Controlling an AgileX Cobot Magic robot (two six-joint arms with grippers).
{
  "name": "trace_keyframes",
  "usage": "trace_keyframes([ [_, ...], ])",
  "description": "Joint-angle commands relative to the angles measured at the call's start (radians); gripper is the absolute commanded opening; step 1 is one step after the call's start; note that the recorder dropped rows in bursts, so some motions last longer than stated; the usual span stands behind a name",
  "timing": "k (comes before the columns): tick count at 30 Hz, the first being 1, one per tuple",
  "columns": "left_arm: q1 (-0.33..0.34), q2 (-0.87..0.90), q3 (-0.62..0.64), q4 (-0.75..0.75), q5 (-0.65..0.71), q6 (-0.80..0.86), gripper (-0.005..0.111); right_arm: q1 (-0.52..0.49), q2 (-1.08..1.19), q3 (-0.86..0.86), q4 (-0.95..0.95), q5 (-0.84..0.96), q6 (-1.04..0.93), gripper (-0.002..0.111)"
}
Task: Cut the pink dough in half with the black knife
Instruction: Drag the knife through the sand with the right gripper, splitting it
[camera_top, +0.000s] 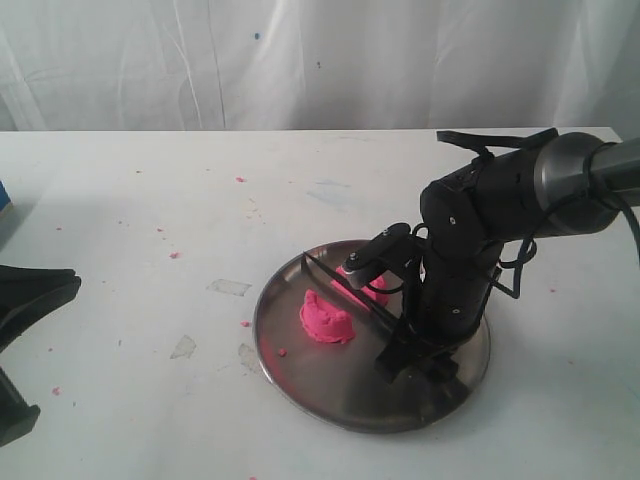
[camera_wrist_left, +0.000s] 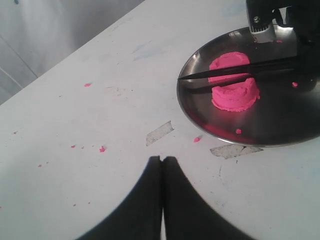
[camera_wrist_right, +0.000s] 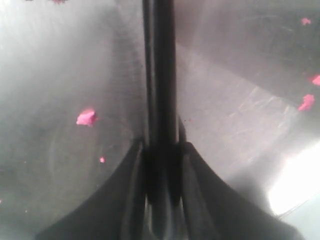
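Observation:
On a steel plate (camera_top: 330, 400) lies the pink dough in two chunks, a larger one (camera_top: 326, 320) and a smaller one (camera_top: 375, 292) behind it. The black knife (camera_top: 322, 270) runs between them, its point toward the plate's far left rim. My right gripper (camera_top: 405, 355) is low over the plate and shut on the knife's handle; the right wrist view shows the handle (camera_wrist_right: 160, 75) clamped between the fingers (camera_wrist_right: 161, 145). In the left wrist view the blade (camera_wrist_left: 225, 72) crosses the gap between the two chunks (camera_wrist_left: 235, 95). My left gripper (camera_wrist_left: 162, 159) is shut and empty, above the bare table left of the plate (camera_wrist_left: 270, 125).
Pink crumbs (camera_wrist_left: 101, 149) and bits of torn tape (camera_wrist_left: 160, 133) dot the white table left of the plate. A blue object (camera_top: 4, 200) sits at the far left edge. A white curtain hangs behind the table.

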Motion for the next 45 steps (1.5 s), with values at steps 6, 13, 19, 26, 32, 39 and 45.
trace_keyframes([
  [6,0.000,-0.008,0.006,-0.027,0.016,-0.007,0.000,0.000,0.010,-0.003,0.029,-0.004,0.009,0.000],
  [13,0.000,-0.008,0.006,-0.027,0.038,-0.007,0.000,0.000,0.010,-0.003,0.229,0.014,-0.171,0.000],
  [19,0.000,-0.008,0.006,-0.027,0.038,-0.007,0.000,0.000,0.010,-0.003,0.287,0.045,-0.254,0.000],
  [26,0.000,-0.008,0.006,-0.027,0.036,-0.007,0.000,0.000,0.010,-0.003,0.345,0.071,-0.348,0.000],
  [32,0.000,-0.008,0.006,-0.027,0.034,-0.007,0.000,0.000,-0.003,-0.028,0.320,0.054,-0.292,0.000],
  [39,0.000,-0.008,0.006,-0.027,0.034,-0.007,0.000,0.000,-0.144,-0.051,0.114,0.046,-0.065,0.000],
  [45,0.000,-0.008,0.006,-0.027,0.038,-0.007,0.000,-0.036,-0.213,-0.015,-0.154,-0.007,0.169,0.000],
])
